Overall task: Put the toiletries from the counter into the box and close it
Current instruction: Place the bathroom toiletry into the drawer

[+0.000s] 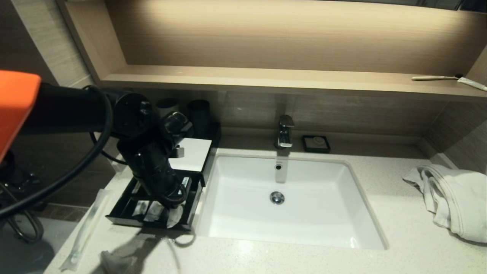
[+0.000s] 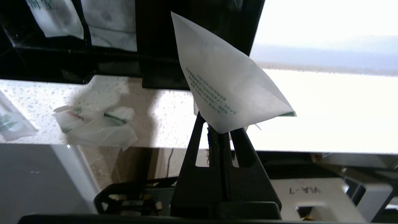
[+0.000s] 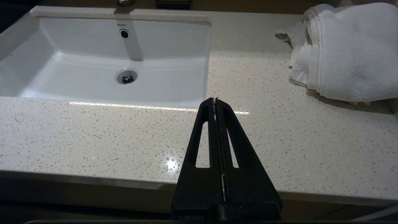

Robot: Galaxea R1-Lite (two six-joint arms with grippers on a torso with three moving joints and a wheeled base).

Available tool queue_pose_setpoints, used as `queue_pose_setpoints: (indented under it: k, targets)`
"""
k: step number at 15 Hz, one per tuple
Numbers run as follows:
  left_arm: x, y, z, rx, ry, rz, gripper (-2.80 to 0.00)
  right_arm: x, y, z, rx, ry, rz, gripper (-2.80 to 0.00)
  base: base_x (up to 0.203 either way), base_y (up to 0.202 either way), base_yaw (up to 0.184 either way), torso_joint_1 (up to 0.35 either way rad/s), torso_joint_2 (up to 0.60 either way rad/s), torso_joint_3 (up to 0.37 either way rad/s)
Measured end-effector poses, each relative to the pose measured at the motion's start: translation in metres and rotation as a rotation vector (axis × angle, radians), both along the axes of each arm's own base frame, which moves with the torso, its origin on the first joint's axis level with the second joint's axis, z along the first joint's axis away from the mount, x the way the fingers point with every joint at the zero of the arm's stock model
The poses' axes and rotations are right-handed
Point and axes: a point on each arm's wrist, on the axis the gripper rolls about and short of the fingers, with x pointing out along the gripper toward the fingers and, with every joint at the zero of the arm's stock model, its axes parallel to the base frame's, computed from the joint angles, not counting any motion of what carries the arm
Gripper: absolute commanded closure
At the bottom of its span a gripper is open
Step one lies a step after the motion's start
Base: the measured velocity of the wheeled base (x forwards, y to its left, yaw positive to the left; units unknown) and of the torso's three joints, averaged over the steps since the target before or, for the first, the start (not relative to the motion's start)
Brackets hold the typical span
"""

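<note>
My left gripper (image 1: 172, 203) hangs over the front right part of the open black box (image 1: 121, 213) left of the sink. It is shut on a corner of a white paper packet (image 2: 230, 87) with green print, which also shows in the head view (image 1: 174, 217). In the left wrist view the gripper (image 2: 219, 130) holds the packet above the box's front wall (image 2: 161, 74). Other white packets (image 2: 108, 25) lie inside the box. The box's white lid (image 1: 192, 154) stands open behind. A crumpled packet (image 2: 96, 126) and a long packet (image 1: 85, 228) lie on the counter. My right gripper (image 3: 215, 101) is shut and empty over the counter's front.
The white sink (image 1: 236, 182) lies right of the box, with the faucet (image 1: 285, 131) and a black soap dish (image 1: 315, 144) behind it. A white towel (image 1: 456, 198) lies at the right. Dark cups (image 1: 199, 114) stand behind the box. A toothbrush (image 1: 433, 78) lies on the shelf.
</note>
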Motion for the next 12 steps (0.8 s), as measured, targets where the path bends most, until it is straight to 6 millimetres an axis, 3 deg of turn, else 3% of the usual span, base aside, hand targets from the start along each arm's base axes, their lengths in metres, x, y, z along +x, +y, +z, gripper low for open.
queue_pose_setpoints:
  k: [12]
  targets:
    - [0.029, 0.008, -0.034, 0.005, -0.040, 0.107, 0.00, 0.000, 0.000, 0.000, 0.000, 0.000, 0.000, 0.00, 0.000, 0.000, 0.000, 0.000, 0.00, 0.000]
